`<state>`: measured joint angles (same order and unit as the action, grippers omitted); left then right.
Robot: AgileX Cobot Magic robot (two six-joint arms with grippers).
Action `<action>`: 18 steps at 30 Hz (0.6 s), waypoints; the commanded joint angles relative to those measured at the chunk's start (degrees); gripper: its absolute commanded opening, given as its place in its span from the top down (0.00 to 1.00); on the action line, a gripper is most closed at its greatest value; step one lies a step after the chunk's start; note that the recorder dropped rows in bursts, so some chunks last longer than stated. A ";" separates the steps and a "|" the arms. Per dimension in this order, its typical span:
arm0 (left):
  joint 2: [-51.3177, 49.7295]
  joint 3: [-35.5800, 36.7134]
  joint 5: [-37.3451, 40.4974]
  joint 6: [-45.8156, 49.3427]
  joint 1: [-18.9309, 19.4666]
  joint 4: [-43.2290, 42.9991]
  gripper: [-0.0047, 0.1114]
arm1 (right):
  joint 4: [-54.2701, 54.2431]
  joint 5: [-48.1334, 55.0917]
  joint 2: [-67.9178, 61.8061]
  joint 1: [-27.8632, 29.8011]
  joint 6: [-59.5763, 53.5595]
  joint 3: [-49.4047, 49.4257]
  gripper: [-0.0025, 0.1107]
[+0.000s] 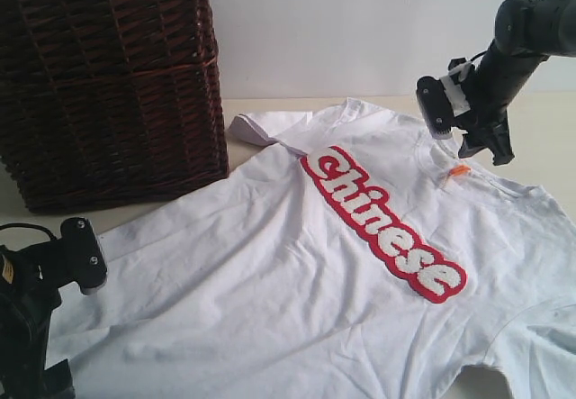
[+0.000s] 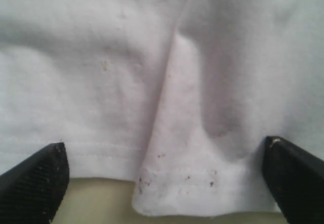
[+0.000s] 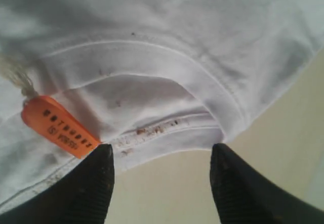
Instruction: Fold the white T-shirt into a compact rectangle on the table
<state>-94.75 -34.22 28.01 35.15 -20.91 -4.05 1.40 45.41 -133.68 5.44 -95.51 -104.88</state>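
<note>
The white T-shirt lies flat on the tabletop, its length running from near-left corner to far-right edge; the left hand gapes wide at the hem, the right hand (parted, empty) at the collar.

Seen obliquely from above in the exterior view, the white T-shirt is shared; its hem is framed close-up by the left wrist view, its collar by the right.

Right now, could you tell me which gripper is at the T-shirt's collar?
The right gripper, open beside the orange tag; the left gripper is at the hem.
</note>
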 commanded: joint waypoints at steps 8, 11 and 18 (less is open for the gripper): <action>-1.89 0.86 -3.41 0.60 0.34 -3.12 0.06 | -2.09 4.71 1.63 -0.12 6.25 -0.23 0.49; -1.89 0.86 -3.41 0.60 0.34 -3.12 0.06 | -4.62 7.07 2.59 -0.12 12.05 -0.23 0.49; -1.89 0.86 -3.41 0.60 0.34 -3.12 0.06 | -14.36 13.58 5.16 -0.12 26.94 -0.23 0.49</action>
<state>-94.75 -34.22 28.01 35.15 -20.91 -4.05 -8.46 55.74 -130.04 5.40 -74.40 -104.88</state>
